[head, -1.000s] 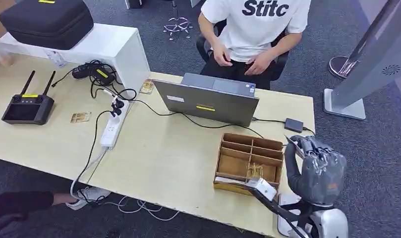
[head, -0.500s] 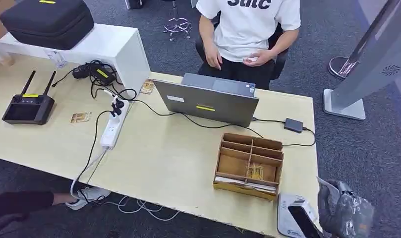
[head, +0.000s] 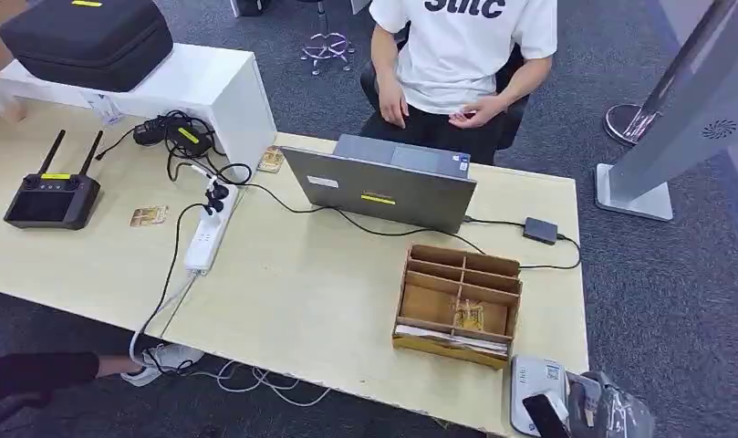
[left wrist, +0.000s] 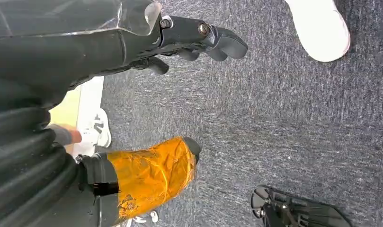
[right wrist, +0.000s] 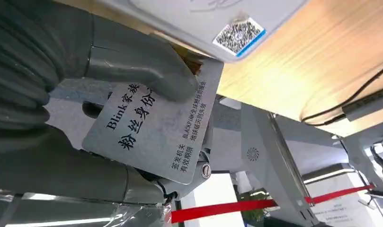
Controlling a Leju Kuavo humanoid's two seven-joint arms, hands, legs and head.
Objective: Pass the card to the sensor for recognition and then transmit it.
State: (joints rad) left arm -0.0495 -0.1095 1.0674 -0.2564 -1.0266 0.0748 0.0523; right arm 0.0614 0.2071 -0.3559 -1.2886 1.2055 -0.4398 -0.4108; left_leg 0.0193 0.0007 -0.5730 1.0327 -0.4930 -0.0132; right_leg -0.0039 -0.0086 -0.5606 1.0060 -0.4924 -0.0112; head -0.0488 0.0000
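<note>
Your right hand (right wrist: 85, 94) pinches card (right wrist: 156, 127) under thumb — flat grey rectangle, print "Blink", Chinese lines, beside white sensor (right wrist: 218, 23) with QR sticker at desk (head: 301, 292) corner. Left hand (left wrist: 199, 40) holds nothing, dark fingers loosely apart over carpet.

The right hand (head: 611, 411), raised beside the wooden organiser box (head: 458, 297) a second ago, has been lowered to the table's near right corner; it is now seen just beside the white sensor (head: 534, 388), partly cut off by the frame edge; the card (right wrist: 156, 130) is pinched under the thumb, close against the sensor's edge; the seated person's hands (head: 479, 111) have been shifted slightly.
</note>
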